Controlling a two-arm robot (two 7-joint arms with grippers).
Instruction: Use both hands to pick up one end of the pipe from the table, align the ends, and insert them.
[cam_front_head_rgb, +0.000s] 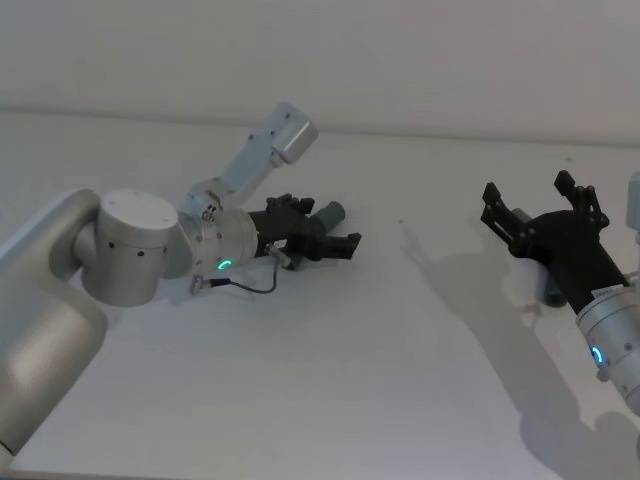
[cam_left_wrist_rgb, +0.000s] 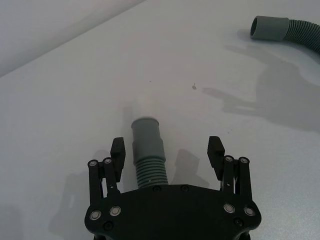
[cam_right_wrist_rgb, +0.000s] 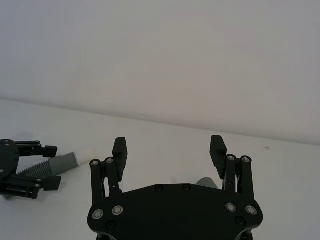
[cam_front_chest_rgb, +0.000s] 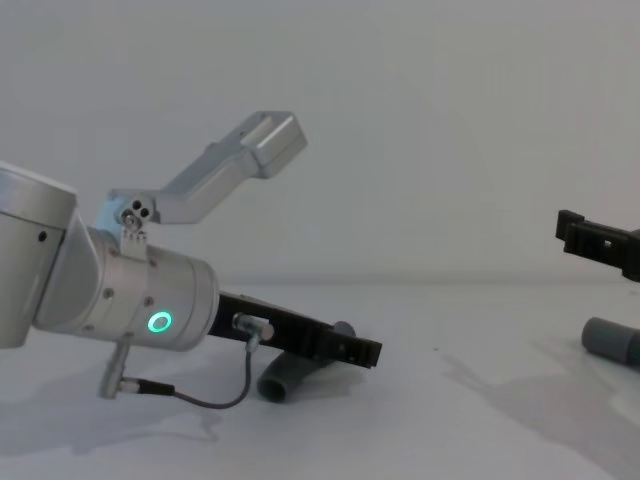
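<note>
Pipe (cam_left_wrist_rgb: 147, 145) lies on the bench (cam_front_head_rgb: 400, 380), nothing grabbed yet: left claw (cam_left_wrist_rgb: 166, 147) is spread either side of one end, right claw (cam_right_wrist_rgb: 169, 147) is spread over a second pipe (cam_left_wrist_rgb: 270, 27), so lifting, aligning and inserting are all left.

Plain pale wall (cam_front_chest_rgb: 450, 120) at back, meets white table (cam_front_head_rgb: 400, 400) along a straight line. Light soft & even; grey shadows (cam_front_head_rgb: 470, 300) across tabletop. Tiny dark speck (cam_left_wrist_rgb: 193, 86) on surface.
</note>
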